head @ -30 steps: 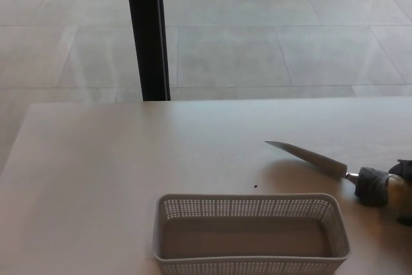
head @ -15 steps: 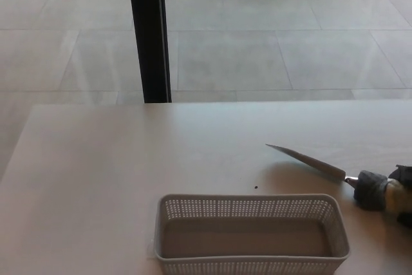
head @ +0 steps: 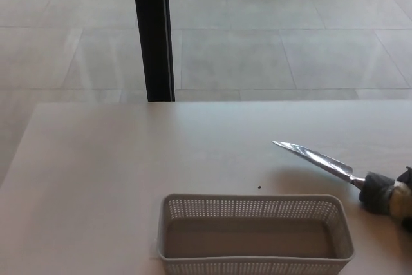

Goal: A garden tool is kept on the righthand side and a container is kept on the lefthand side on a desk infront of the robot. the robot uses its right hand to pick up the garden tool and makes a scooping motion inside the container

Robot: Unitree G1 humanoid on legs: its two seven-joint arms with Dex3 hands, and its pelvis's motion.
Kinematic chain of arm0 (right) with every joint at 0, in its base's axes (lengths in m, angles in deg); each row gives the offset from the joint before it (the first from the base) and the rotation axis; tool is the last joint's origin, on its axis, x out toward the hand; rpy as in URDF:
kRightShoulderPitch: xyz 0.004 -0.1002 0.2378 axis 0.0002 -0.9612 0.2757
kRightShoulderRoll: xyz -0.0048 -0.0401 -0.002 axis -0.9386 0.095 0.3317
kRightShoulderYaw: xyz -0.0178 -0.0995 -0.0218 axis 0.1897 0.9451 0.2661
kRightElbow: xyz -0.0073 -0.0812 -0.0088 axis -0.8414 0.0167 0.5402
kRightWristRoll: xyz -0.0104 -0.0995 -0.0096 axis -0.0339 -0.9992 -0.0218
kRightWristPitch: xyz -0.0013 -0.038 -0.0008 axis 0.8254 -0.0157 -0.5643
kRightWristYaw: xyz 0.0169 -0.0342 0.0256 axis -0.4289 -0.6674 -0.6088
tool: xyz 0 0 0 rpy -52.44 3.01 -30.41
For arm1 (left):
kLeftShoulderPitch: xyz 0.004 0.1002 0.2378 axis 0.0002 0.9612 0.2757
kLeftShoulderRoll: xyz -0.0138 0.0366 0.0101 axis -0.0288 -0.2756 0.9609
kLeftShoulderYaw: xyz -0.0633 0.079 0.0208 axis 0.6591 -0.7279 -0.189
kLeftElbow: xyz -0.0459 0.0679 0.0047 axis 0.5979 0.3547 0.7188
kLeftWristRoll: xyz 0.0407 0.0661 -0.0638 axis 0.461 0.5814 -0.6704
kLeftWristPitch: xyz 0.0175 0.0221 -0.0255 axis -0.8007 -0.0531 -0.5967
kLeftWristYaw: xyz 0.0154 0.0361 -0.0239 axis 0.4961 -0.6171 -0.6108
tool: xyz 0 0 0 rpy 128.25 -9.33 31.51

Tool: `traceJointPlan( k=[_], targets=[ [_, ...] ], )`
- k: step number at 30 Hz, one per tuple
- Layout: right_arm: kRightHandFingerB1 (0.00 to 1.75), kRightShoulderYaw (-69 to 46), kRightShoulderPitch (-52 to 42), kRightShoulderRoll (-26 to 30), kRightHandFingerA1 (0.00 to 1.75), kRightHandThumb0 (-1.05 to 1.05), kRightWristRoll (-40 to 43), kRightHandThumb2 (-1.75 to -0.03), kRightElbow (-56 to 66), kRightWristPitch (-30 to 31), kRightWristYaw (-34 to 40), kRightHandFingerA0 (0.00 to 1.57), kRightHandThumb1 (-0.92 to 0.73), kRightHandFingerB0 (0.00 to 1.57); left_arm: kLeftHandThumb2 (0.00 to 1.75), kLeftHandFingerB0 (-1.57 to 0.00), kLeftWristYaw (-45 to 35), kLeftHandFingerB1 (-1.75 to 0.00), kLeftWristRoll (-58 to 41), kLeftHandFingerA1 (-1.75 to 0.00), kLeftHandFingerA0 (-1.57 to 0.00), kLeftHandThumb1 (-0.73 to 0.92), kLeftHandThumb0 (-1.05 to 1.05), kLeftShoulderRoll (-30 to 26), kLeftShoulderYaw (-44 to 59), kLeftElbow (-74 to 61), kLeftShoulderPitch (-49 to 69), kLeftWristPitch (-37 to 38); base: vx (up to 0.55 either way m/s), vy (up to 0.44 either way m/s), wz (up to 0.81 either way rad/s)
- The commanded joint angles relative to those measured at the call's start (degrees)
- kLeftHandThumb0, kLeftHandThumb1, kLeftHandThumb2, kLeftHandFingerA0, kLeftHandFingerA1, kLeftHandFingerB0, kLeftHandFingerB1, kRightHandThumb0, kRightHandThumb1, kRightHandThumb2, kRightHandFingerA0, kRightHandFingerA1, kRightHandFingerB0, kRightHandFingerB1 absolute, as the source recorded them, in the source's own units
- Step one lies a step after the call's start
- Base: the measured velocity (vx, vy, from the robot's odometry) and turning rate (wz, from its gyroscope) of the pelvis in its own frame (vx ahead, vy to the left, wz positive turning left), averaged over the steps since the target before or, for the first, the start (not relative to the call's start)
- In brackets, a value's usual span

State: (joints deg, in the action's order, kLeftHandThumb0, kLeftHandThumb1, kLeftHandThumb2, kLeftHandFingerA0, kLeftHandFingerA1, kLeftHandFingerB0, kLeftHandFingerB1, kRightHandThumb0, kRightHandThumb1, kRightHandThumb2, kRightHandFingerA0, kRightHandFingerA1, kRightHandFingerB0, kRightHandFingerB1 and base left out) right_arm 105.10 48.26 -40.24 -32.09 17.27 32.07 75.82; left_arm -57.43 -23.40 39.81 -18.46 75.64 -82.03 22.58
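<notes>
A pale perforated plastic basket [head: 168, 223], the container, stands empty at the table's near edge, a little right of centre. The garden tool [head: 317, 158] is a narrow, shiny metal blade on a dark grey and beige handle [head: 381, 195]. Its tip points left and away, and its shadow falls on the table beyond the basket's right end. Only a black sliver of my right hand [head: 407, 180] shows at the picture's right edge, closed around the handle. My left hand is out of view.
The basket sits on a light table [head: 96, 172], which has a small dark speck [head: 259, 189] on it. A black vertical post [head: 153, 30] rises behind the table's far edge, left of centre, with tiled floor beyond.
The whole picture has shifted slightly, so the camera moved. The tool's blade has turned and now glints, and its tip sits slightly farther right and higher relative to the basket.
</notes>
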Motion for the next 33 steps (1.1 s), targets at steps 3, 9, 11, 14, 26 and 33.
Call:
traceJointPlan(
  k=[3, 9, 11, 14, 26, 33],
  targets=[
    [1.27, -5.54, -2.05, 3.53, 1.75, -0.25, 0.54, -0.79, 2.14, -4.86, 2.23, 0.82, -0.68, 0.73, 0.58, -0.63, -0.19, -0.44, 0.1, -0.61, -0.68, 0.62, -0.49, -1.38, -0.12, 0.44, 0.06, 0.81, 0.0, 0.0, 0.0],
    [1.47, -10.25, 0.63, 6.79, 1.75, -0.21, -0.23, -0.88, 5.32, -10.27, 6.64, 0.84, -0.65, 0.69, 0.58, -0.59, -0.74, -0.44, -0.32, -0.65, -0.64, 0.6, -0.5, -1.49, -0.11, 0.07, 0.39, 0.89, 0.0, 0.0, 0.0],
    [1.35, -12.08, 1.97, 7.81, 1.75, -0.14, -0.09, -0.93, 6.51, -12.12, 7.54, 1.09, -0.61, 0.75, 0.58, -0.61, -0.55, -0.44, -0.37, -0.64, -0.64, 0.62, -0.5, -1.48, -0.02, 0.13, 0.26, 0.48, 0.0, 0.0, 0.0],
    [1.46, -15.54, 3.16, 9.27, 1.75, -0.18, 1.78, -0.9, 9.36, -14.45, 5.52, 0.86, -0.63, 0.7, 0.59, -0.6, -0.65, -0.44, 0.01, -0.62, -0.6, 0.61, -0.49, -1.66, -0.46, -0.33, 0.59, 0.99, 0.0, 0.0, 0.0],
    [1.62, -17.8, 2.31, 22.53, 1.75, -0.13, -6.06, -1.0, 18.26, -27.77, 5.83, 0.86, -0.43, 0.61, 0.58, -0.62, -0.45, -0.46, -0.13, -0.73, -0.69, 0.63, -0.5, -2.04, -0.2, 0.13, -0.3, 0.97, 0.0, 0.0, 0.0],
    [1.56, -17.21, -2.94, 29.0, 1.75, -0.18, -11.9, -0.76, 23.02, -30.3, 9.05, 0.85, -0.51, 0.68, 0.59, -0.61, -0.65, -0.43, -0.03, -0.62, -0.65, 0.63, -0.49, -1.98, -0.48, -0.65, -0.97, 0.0, 0.0, 0.0, 0.0]
  ],
)
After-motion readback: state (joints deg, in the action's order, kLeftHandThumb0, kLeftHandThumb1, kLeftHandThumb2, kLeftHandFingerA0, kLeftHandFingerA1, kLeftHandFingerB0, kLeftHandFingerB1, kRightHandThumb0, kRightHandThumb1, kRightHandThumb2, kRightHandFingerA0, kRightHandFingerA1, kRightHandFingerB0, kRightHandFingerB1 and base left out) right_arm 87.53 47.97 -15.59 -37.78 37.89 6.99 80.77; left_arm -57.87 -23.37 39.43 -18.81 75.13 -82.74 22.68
